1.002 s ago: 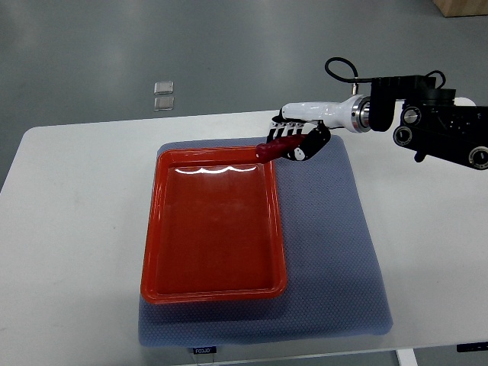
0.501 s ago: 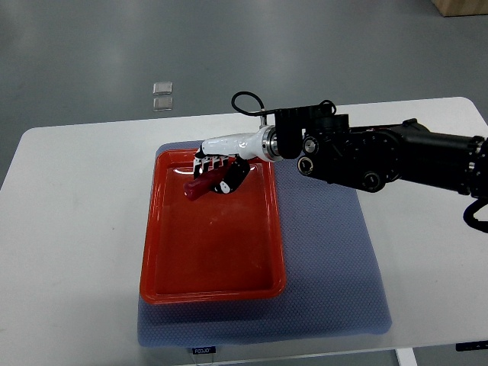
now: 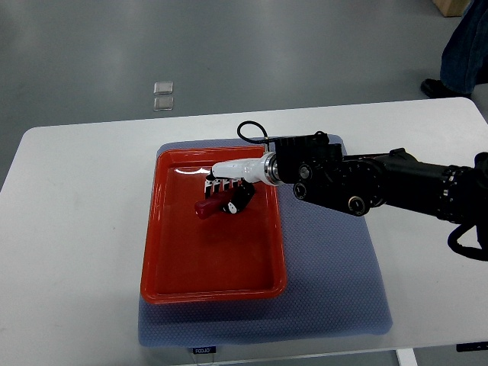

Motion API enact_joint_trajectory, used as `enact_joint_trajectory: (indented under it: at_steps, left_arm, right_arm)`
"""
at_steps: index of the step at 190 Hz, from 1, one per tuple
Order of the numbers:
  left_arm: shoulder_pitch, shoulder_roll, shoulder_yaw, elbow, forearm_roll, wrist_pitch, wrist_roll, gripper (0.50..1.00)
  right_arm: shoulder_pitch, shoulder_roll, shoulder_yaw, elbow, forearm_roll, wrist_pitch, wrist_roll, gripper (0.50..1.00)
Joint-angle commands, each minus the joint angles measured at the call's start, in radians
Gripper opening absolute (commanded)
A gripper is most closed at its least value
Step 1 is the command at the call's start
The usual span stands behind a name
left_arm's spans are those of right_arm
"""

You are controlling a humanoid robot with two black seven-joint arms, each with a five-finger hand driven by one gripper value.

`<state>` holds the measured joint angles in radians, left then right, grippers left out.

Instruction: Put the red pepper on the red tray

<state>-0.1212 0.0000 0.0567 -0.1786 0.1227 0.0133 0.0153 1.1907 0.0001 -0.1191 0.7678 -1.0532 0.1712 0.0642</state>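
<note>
over the far half of the tray [image 3: 156, 252], the right hand [image 3: 227, 194] is reaching in from the right side, its arm [image 3: 366, 183] stretching across the blue mat [image 3: 335, 267]. its fingers [image 3: 216, 183] are clenching around the pepper [image 3: 206, 207], which is sticking out to the left of the palm, inside the tray's rim. whether the pepper is touching the tray floor or hanging just above it cannot be told from this steep view. the tray is lying on the left part of the mat, and the mat is lying on the white table [image 3: 69, 229]. the left arm is not showing anywhere. at the far right corner a person's leg and shoe [image 3: 457, 53] are standing on the floor, well apart from the work.

the step in hand looks like the placing itself: the pepper is being carried over the tray and seems close to set down. the next move is probably calling for lowering the hand until the pepper is resting on the tray, then releasing the fingers and lifting clear without dragging the pepper or catching the rim.
</note>
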Motion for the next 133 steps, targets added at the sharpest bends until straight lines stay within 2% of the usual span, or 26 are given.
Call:
enact_joint_trajectory:
  at_steps: [1,5,8,16,25,26,34,59,102,133]
  left_arm:
    - [-0.002,0.0,0.0,0.001,0.0,0.0,0.0,1.0]
    - [-0.002,0.0,0.0,0.001,0.0,0.0,0.0,1.0]
    - [-0.002,0.0,0.0,0.001,0.0,0.0,0.002,1.0]
    - [0.0,0.0,0.0,0.001,0.0,0.0,0.0,1.0]
    - [0.0,0.0,0.0,0.001,0.0,0.0,0.0,1.0]
    - [0.0,0.0,0.0,0.002,0.0,0.0,0.0,1.0]
    - [0.0,0.0,0.0,0.004,0.0,0.0,0.0,1.0]
    - [0.0,0.0,-0.001,0.013,0.0,0.0,0.0,1.0]
    - [0.0,0.0,0.0,0.013,0.0,0.0,0.0,1.0]
    - [0.006,0.0,0.0,0.013,0.0,0.0,0.0,1.0]
  right_arm:
    - [-0.017,0.0,-0.002,-0.007,-0.002,-0.01,0.0,0.537]
    - [-0.019,0.0,-0.002,-0.007,-0.002,-0.01,0.0,0.552]
    - [-0.019,0.0,-0.001,-0.007,-0.002,-0.01,0.0,0.59]
    - [-0.019,0.0,-0.001,-0.007,-0.002,-0.01,0.0,0.654]
    - [-0.019,0.0,-0.001,-0.007,-0.002,-0.01,0.0,0.654]
    - [-0.019,0.0,0.001,-0.007,0.001,-0.01,0.0,0.729]
    - [-0.017,0.0,0.004,-0.007,0.006,-0.01,0.0,0.805]
    - [-0.013,0.0,0.012,-0.005,0.01,-0.006,0.0,0.895]
    - [0.0,0.0,0.018,-0.004,0.018,0.001,0.0,0.905]
    - [0.047,-0.015,0.144,0.001,0.122,0.005,0.0,0.905]
